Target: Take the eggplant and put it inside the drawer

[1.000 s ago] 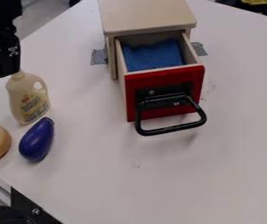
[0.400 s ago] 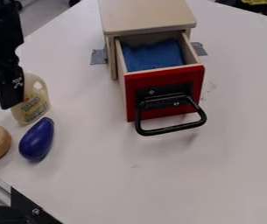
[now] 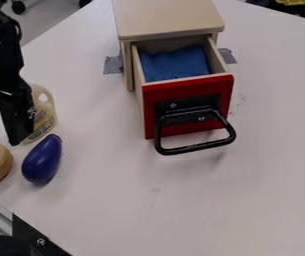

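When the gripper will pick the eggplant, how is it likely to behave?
The eggplant looks smooth and glossy, so it may slip between the fingers. Its rounded body lies directly on the tabletop, so a sideways push would probably roll it. The even, unwrinkled surface suggests something stiff.

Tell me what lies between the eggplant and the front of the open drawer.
In the camera view, the stretch between the eggplant and the drawer's red front is bare white tabletop.

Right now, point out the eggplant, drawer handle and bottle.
Eggplant (image 3: pixel 42 160): camera view, middle of its body.
Handle (image 3: pixel 196 148): camera view, front bar.
Bottle (image 3: pixel 46 119): camera view, right side of its body.
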{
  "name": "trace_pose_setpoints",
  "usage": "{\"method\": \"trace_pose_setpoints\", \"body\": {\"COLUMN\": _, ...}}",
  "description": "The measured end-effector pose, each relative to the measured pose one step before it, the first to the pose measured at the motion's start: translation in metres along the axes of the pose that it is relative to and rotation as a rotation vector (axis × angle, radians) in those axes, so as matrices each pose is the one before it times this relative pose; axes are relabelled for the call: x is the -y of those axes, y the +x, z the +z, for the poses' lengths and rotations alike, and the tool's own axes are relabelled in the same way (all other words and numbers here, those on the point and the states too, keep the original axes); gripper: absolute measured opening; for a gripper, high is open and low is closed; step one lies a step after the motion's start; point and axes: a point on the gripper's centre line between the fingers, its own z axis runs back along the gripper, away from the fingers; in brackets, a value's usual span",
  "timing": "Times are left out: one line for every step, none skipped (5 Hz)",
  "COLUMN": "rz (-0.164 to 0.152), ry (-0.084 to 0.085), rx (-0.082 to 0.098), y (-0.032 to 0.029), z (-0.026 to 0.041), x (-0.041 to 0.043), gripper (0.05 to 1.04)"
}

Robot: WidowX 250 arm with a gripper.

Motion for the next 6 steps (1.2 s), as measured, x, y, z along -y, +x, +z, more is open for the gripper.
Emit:
{"method": "trace_pose_setpoints", "body": {"rz": 0.0545, "ry": -0.0083, "rx": -0.0147, "y": -0.00387, "z": -0.00787, "x": -0.00119, "gripper": 0.999}}
{"method": "trace_pose_setpoints", "body": {"rz": 0.0339, "ry": 0.0082, "rx": -0.0266, "y": -0.00228, "z": -0.01508, "x": -0.0008, "gripper": 1.0}}
{"method": "trace_pose_setpoints", "body": {"rz": 0.0388, "ry": 0.02, "rx": -0.0212, "y": 0.00221, "z": -0.01491, "x": -0.00118, "gripper": 0.999}}
{"method": "trace_pose_setpoints", "body": {"rz": 0.0278, "ry": 0.0173, "rx": -0.0145, "y": 0.00597, "z": -0.01167, "x": 0.00356, "gripper": 1.0}}
{"method": "trace_pose_setpoints", "body": {"rz": 0.0153, "ry": 0.0149, "rx": -0.0032, "y": 0.00428, "z": -0.00695, "x": 0.00662, "gripper": 1.0}}
{"method": "trace_pose_setpoints", "body": {"rz": 0.0052, "ry": -0.0185, "rx": -0.0057, "y": 0.00428, "z": -0.00254, "x": 0.01297, "gripper": 1.0}}
